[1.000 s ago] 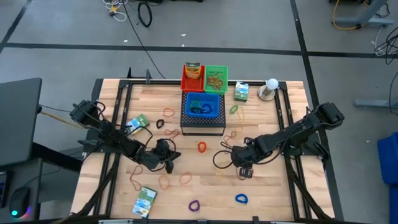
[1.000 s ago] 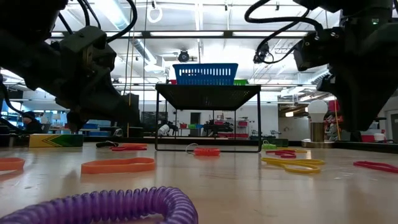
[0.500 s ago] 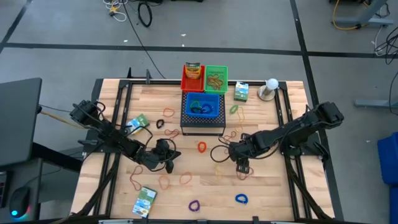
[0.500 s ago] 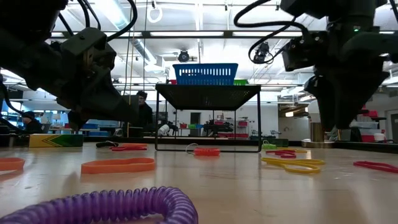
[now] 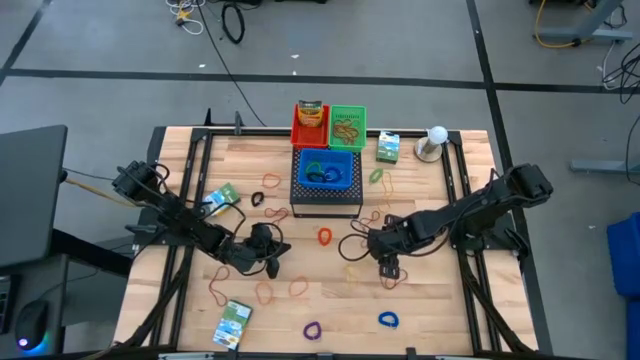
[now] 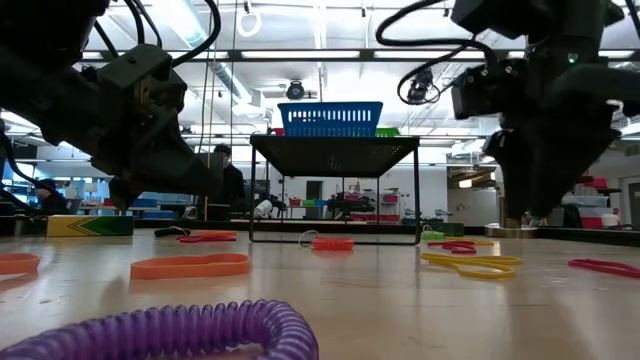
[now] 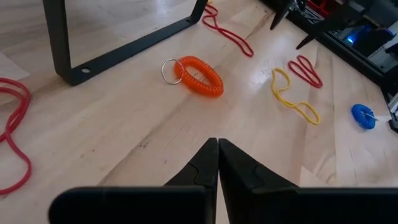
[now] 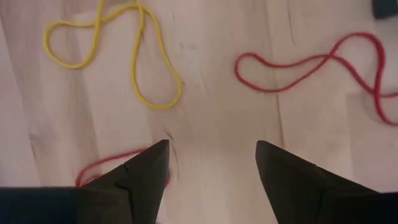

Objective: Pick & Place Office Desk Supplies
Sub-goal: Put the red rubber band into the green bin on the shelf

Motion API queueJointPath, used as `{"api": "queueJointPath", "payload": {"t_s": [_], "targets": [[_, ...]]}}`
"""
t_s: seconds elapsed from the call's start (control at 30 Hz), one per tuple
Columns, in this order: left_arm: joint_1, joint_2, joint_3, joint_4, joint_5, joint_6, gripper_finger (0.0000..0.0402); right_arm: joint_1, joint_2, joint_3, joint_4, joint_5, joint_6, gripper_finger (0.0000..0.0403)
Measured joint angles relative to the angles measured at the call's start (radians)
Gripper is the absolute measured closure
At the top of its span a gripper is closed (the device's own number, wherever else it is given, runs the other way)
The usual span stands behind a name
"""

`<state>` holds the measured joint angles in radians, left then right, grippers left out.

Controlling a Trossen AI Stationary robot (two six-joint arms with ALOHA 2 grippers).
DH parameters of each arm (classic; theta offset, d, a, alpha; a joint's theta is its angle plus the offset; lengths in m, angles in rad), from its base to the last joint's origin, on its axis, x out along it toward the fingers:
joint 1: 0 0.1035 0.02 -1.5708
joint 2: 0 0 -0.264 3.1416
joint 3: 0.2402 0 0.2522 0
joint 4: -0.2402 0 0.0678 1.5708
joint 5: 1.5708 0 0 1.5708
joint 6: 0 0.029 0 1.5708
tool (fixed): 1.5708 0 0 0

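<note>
My right hand point(image 8: 211, 163) hangs open over bare bench point(image 8: 217, 106); between its fingers nothing blocks a drop. A yellow band point(image 8: 134, 59) and a red band point(image 8: 311, 62) lie just ahead. Ahead of my left hand point(image 7: 217, 163), the stand's leg point(image 7: 124, 53) and an orange coil point(image 7: 198, 74) obstruct.

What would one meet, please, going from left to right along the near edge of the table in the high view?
Green-white box → purple loop → blue loop.
</note>
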<state>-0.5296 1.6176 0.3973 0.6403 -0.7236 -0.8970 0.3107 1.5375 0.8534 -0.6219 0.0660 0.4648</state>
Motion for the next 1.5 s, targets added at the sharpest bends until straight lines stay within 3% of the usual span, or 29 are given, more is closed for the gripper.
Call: {"api": "queueJointPath", "payload": {"t_s": [0.4,0.83,0.97,1.17,1.5], "targets": [[0.0,0.0,0.0,0.0,0.01,0.0,0.0383,-0.03,0.0,-0.049,0.033,0.008,0.017,0.0152],[0.0,0.0,0.0,-0.001,0.01,0.009,0.0384,-0.062,-0.004,-0.038,-0.028,-0.027,0.031,0.0099],[0.0,0.0,0.0,-0.001,0.01,0.009,0.0383,-0.042,-0.007,0.01,-0.118,-0.029,-0.007,0.0099],[0.0,0.0,0.0,-0.001,0.01,0.033,0.0384,0.028,0.0,0.01,-0.047,-0.041,-0.091,0.0099],[0.0,0.0,0.0,-0.001,0.01,0.03,0.0383,0.11,0.008,-0.079,0.102,-0.037,-0.175,0.0158]]}}
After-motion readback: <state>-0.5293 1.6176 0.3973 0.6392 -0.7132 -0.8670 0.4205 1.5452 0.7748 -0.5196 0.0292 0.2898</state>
